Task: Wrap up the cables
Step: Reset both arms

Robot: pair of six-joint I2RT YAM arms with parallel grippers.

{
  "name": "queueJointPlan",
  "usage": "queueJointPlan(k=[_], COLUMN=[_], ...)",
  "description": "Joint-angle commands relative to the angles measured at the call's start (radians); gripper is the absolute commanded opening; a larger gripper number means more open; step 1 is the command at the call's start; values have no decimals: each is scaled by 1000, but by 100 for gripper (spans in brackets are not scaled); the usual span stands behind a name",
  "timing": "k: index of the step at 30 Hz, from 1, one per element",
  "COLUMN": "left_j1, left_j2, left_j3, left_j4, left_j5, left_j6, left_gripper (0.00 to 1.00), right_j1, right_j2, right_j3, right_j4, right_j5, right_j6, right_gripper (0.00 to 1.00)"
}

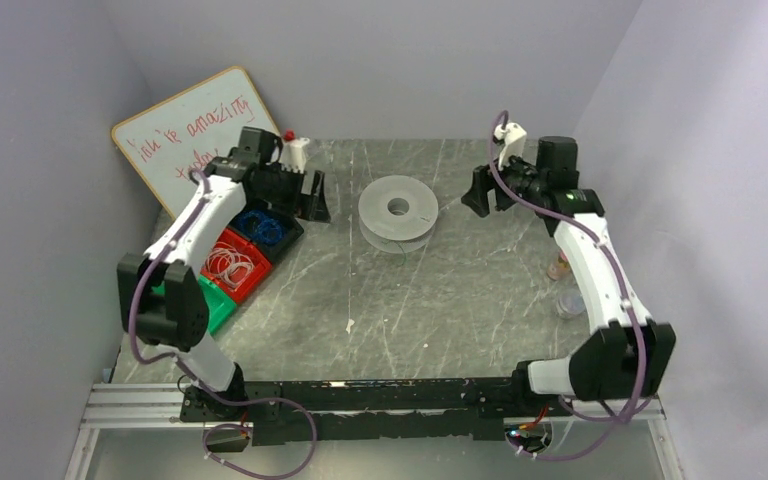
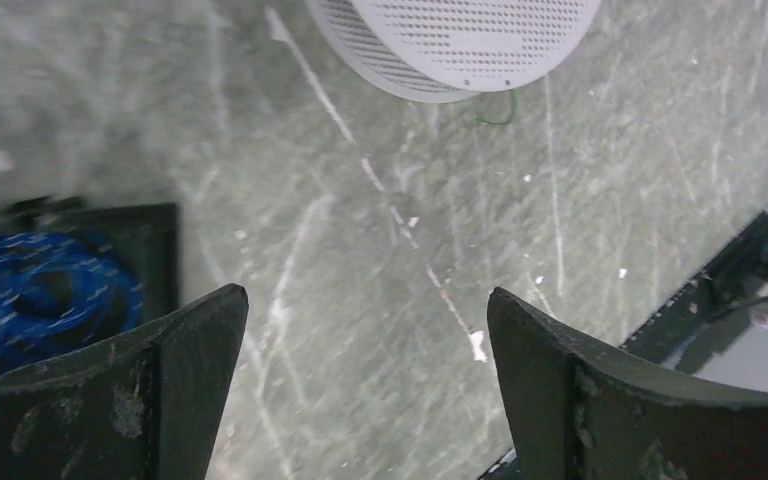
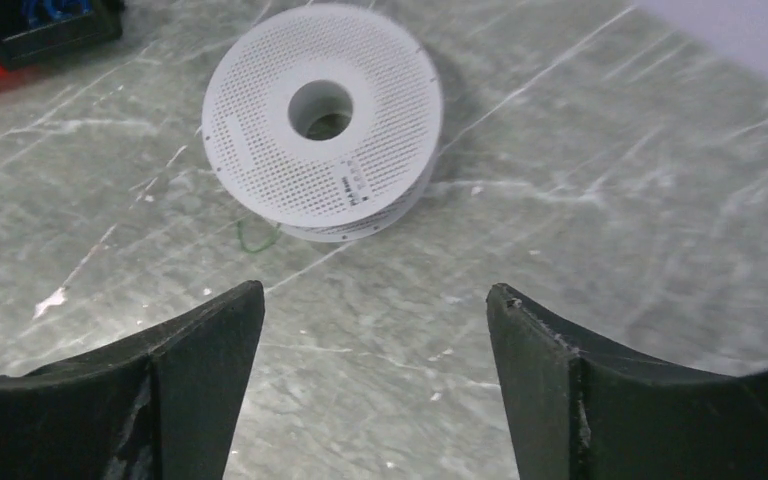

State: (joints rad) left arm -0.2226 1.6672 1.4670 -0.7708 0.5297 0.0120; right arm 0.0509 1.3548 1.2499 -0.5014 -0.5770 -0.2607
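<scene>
Seen from above, two robot arms reach in from either side toward a white perforated spool (image 1: 397,210) that lies flat on its side near the middle of a grey marbled tabletop (image 1: 410,310).

The left fingers (image 1: 312,198) hang just left of the spool. They are spread wide and hold nothing. The right fingers (image 1: 477,192) hang just right of it, also spread wide and empty. Each wrist camera shows bare tabletop between its own two dark fingertips.

The green wire (image 3: 255,238) appears only as a short, hair-thin curl on the tabletop. It touches, or comes out from under, the spool's lower rim on the side nearer the arm bases. The left wrist view shows the same curl just below the spool's edge. Whether more wire is wound inside the spool cannot be told.

At the left edge sit a black bin (image 1: 285,232) holding a blue coil (image 1: 260,222) and a red bin (image 1: 245,280) holding a whitish coil (image 1: 228,263).

The step in hand appears to be the retreat, since both arms are empty and the cables already lie in the bins. The next move probably calls for bringing both arms back toward their rest poses without knocking the spool.
</scene>
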Motion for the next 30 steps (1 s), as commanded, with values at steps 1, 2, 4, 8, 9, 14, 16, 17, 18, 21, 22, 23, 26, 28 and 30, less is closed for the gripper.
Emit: queueJointPlan(k=[1, 2, 4, 8, 9, 14, 16, 17, 18, 21, 22, 23, 26, 28, 30], left_j1=[44, 49, 58, 60, 60, 60, 60, 60, 60, 60, 60, 61, 72, 78, 81], left_j2=[-192, -241, -339, -494, -535, -799, -875, -928, -973, -1072, -1096, -1122, -1171, -1178, -1182], left_j3=[20, 6, -23, -30, -44, -145, -143, -150, -163, -191, -201, -220, -263, -281, -292], left_j4=[-32, -23, -32, -100, -110, -121, -184, -208, -219, -252, -260, -261, -205, -186, -183], left_j5=[-132, -155, -186, -298, -308, -363, -351, -345, -345, -369, -377, -396, -480, -501, -479], left_j6=[90, 109, 160, 166, 179, 231, 255, 264, 267, 259, 250, 242, 195, 173, 166], left_gripper=[94, 94, 94, 94, 94, 94, 94, 94, 94, 94, 94, 94, 94, 94, 94], right_j1=[-1, -1, -1, -1, -1, -1, -1, -3, -1, -2, -2, -3, -5, -13, -19], right_j2=[-195, -239, -319, -456, -491, -646, -699, -726, -750, -818, -838, -854, -899, -918, -926], right_j3=[-5, -18, -47, -82, -94, -124, -119, -115, -109, -80, -70, -56, -25, -17, -17], right_j4=[-16, -9, 8, -8, -6, -33, -67, -87, -107, -167, -182, -201, -255, -287, -302], right_j5=[108, 136, 184, 218, 221, 264, 298, 313, 333, 386, 401, 412, 396, 361, 344], right_j6=[-45, -33, 1, 27, 33, 90, 106, 109, 112, 124, 126, 129, 135, 115, 99], right_gripper=[98, 99, 99, 100, 99, 99, 100, 100, 100, 99, 99, 99, 99, 99, 99])
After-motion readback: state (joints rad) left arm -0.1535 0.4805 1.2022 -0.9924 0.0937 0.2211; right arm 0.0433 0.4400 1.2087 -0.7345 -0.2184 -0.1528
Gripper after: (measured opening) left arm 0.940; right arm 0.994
